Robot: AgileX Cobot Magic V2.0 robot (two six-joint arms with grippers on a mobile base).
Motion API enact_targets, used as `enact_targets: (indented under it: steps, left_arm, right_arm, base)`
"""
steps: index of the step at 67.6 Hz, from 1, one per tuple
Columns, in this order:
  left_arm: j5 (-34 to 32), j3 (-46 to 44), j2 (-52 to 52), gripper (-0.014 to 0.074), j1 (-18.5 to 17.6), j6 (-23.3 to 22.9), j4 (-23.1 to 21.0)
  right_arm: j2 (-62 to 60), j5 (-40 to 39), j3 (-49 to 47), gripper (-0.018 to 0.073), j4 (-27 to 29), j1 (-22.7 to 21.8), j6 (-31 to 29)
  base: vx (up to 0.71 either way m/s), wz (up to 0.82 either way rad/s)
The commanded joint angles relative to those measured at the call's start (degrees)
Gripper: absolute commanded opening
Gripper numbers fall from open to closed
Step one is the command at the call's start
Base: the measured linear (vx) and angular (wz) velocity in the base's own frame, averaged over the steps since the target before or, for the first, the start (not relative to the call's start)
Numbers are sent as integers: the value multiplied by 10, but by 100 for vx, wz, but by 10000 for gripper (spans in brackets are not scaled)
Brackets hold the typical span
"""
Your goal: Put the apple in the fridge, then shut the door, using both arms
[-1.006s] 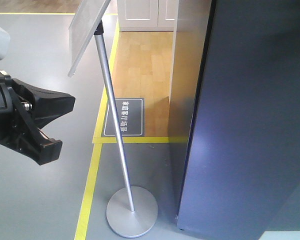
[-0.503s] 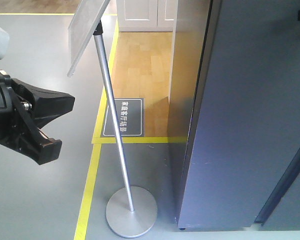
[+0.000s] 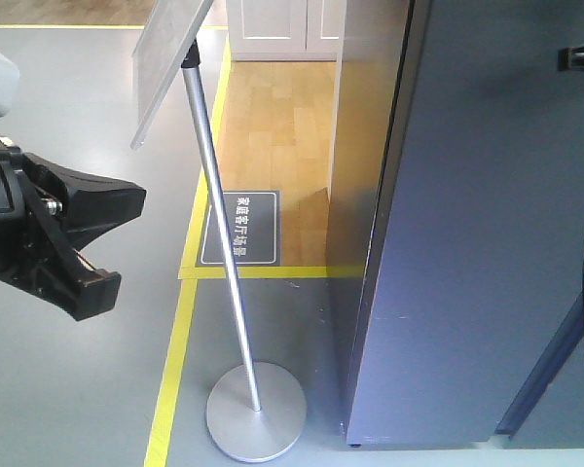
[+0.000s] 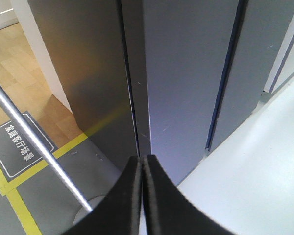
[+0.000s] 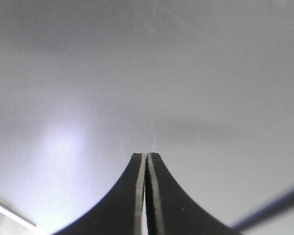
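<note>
Apparently most of the job was done. No apple could be seen in any view, and neither gripper held anything, so it was probably inside the fridge (image 3: 467, 243) already, though the pictures could not show that. The door (image 4: 186, 73) looked almost shut. In the left wrist view its dark grey face stood nearly flat beside the next grey panel (image 4: 255, 73), with only a thin blue line between them. Whether it was pushed all the way in could not be told.

The left gripper (image 4: 142, 169) had its two black fingers pressed together, with nothing between them. It pointed at the corner of the fridge and hung apart from it. The right gripper (image 5: 146, 164) was also pressed together and empty. It sat very near a plain grey surface that filled its view, likely the door, but touching or not could not be told. In the front view only a bit of the right arm showed at the upper right edge.

What seemed left was a last push on the door, if it needed one.

Room was tight on one side. A silver sign pole (image 3: 219, 253) leaned just beside the fridge, with its round base (image 3: 256, 411) on the grey floor (image 3: 88, 389) near the fridge's bottom corner. The left arm had open floor farther out, past the yellow tape line (image 3: 175, 360).
</note>
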Motion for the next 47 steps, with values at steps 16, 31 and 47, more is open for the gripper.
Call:
enact_targets:
  steps: [16, 31, 47]
  left_arm:
    - [-42, -16, -8, -6, 2, -3, -9]
    - [-42, -16, -8, -6, 2, -3, -9]
    - [-42, -16, -8, -6, 2, -3, -9]
  right_arm:
    - [-171, -51, 164, -3, -105, 11, 45]
    - [-307, 1, 285, -3, -150, 34, 79]
    - [-454, 99, 402, -3, -156, 67, 95]
  base:
    - [0, 0]
    - [0, 0]
    - [0, 0]
